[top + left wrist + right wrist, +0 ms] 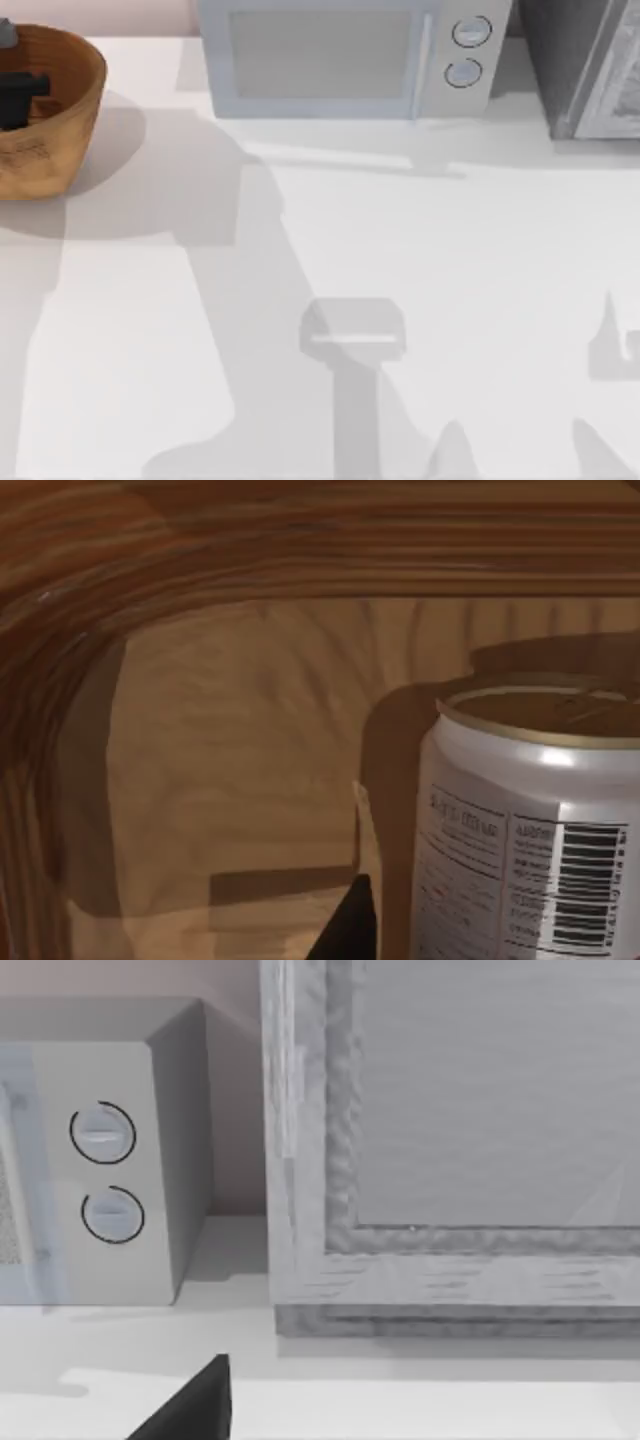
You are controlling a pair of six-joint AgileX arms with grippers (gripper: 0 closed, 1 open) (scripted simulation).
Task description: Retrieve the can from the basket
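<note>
Left wrist view showed the can [530, 820] upright inside the basket [230, 780], just beside one dark fingertip [350, 925] of the left gripper [18, 95]; its grip could not be told. Farther back stood a microwave [345, 55] and a grey box [585, 65].

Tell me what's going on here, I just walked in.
The left gripper is down inside the basket at the table's far left corner, right beside the can, which stands upright on the basket floor. Whether it has a grip on the can isn't clear. The right arm is idle, its wrist camera facing the microwave at the back of the table.
</note>
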